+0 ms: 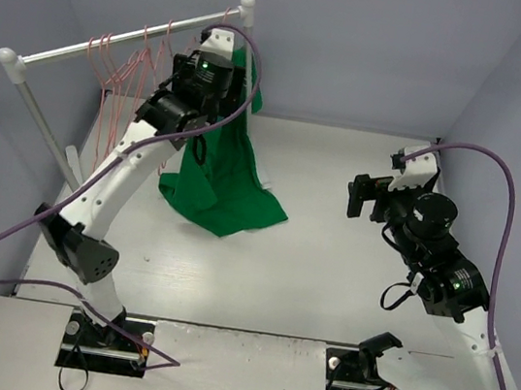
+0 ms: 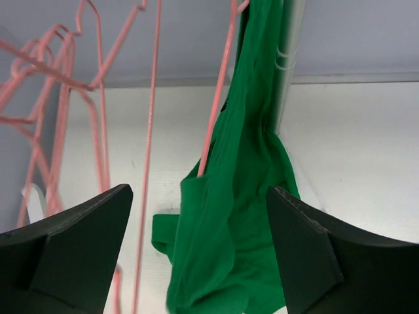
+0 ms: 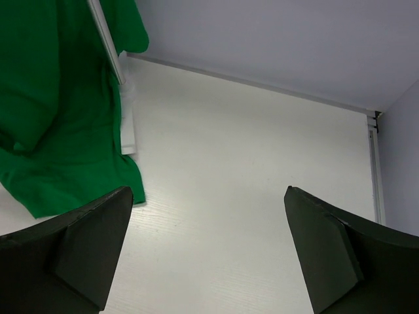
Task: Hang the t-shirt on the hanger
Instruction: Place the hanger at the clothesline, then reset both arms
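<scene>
The bright green t-shirt (image 1: 226, 175) hangs in a long drape from the right end of the rack, and its bottom is bunched on the table. In the left wrist view the t-shirt (image 2: 242, 196) hangs between my fingers, and one pink wire hanger (image 2: 219, 98) runs down into its folds. My left gripper (image 1: 202, 74) is raised by the rack, open (image 2: 198, 191) and holding nothing. My right gripper (image 1: 363, 196) is open and empty (image 3: 208, 190) over bare table, to the right of the t-shirt (image 3: 59, 111).
A white rack bar (image 1: 117, 41) with round knobs carries several spare pink hangers (image 1: 121, 76), which also show in the left wrist view (image 2: 59, 85). The rack's right post (image 3: 108, 39) and foot (image 3: 127, 127) stand beside the shirt. Grey walls close in the table.
</scene>
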`<control>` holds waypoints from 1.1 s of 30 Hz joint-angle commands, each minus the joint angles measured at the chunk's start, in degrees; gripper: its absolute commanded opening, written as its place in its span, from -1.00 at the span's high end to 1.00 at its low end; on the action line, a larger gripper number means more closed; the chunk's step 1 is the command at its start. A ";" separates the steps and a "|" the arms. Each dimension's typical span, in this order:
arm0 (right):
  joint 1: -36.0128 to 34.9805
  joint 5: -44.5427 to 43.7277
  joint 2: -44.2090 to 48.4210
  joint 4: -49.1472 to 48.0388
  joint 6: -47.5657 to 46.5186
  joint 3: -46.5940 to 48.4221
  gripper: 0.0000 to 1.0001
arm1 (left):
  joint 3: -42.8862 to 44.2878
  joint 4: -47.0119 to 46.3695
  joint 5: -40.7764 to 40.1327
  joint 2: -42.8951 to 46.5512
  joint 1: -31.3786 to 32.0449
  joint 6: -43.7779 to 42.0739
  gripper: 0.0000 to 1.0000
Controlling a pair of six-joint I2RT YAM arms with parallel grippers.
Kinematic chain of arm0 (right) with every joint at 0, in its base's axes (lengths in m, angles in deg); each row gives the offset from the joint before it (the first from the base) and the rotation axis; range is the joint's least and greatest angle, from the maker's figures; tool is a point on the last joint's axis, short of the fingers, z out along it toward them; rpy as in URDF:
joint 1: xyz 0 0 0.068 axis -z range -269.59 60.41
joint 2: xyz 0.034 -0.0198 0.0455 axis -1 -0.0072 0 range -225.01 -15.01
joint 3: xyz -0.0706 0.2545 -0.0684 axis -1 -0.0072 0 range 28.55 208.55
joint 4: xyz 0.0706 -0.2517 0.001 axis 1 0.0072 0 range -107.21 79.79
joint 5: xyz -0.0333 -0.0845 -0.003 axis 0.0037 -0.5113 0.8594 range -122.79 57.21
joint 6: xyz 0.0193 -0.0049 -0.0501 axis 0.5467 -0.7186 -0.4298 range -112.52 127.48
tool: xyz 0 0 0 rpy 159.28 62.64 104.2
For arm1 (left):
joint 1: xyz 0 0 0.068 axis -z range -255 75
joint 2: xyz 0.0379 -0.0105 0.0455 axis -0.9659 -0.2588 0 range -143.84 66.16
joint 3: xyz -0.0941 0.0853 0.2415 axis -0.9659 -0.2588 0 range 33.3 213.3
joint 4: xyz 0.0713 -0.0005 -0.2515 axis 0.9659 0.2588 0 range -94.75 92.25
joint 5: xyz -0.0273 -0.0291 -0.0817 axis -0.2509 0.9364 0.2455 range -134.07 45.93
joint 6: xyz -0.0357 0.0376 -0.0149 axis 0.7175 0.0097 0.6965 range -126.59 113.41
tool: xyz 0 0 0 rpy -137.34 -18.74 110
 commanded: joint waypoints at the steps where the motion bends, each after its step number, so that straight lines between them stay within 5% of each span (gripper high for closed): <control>1: 0.35 -3.64 1.25 -4.04 1.04 0.23 -1.00 | -2.22 -4.03 4.00 15.12 -0.06 -5.70 -0.58; 9: 0.35 -8.35 7.59 -3.95 0.26 -2.53 -1.00 | -20.97 -3.62 0.43 40.38 -0.15 -7.94 -0.68; 19: 0.35 -13.84 12.68 -4.00 -1.58 -5.93 -1.00 | -38.99 11.08 -9.71 64.69 -0.15 -5.60 -0.76; 33: 0.26 -10.71 13.08 -5.09 -1.90 -8.54 -1.00 | -43.81 16.96 -12.04 70.08 -0.15 -2.41 -0.76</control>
